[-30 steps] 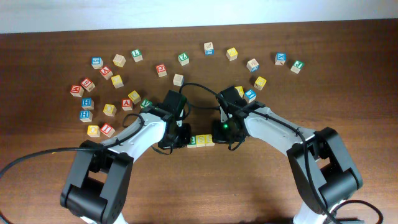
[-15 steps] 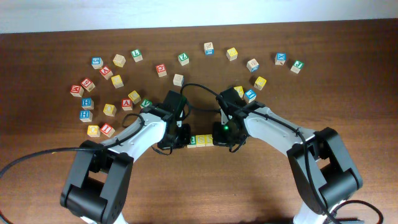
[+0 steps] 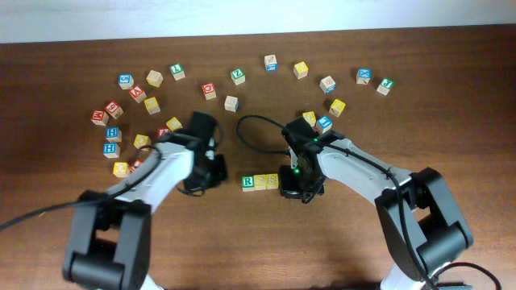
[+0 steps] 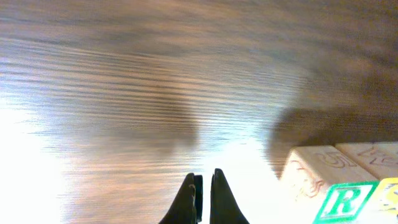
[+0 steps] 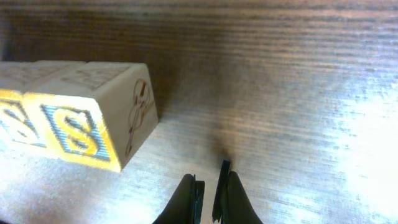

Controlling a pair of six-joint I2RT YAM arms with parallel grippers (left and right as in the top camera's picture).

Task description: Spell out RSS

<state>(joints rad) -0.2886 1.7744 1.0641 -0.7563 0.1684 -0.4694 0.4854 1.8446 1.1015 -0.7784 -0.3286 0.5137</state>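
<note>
RSS cubes (image 3: 260, 182) stand touching in a row at the middle of the table (image 3: 242, 242), between my left pincer (image 4: 203, 176) and right pincer (image 5: 209, 174), both pressed together and empty; I judge them light, rigid wood, best pinched across opposite flat sides.

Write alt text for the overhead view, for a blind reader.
Three wooden cubes, the R cube and two S cubes, stand in a row reading RSS on a brown table. The left gripper and the right gripper flank the row. Behind it, other letter cubes lie scattered.
</note>
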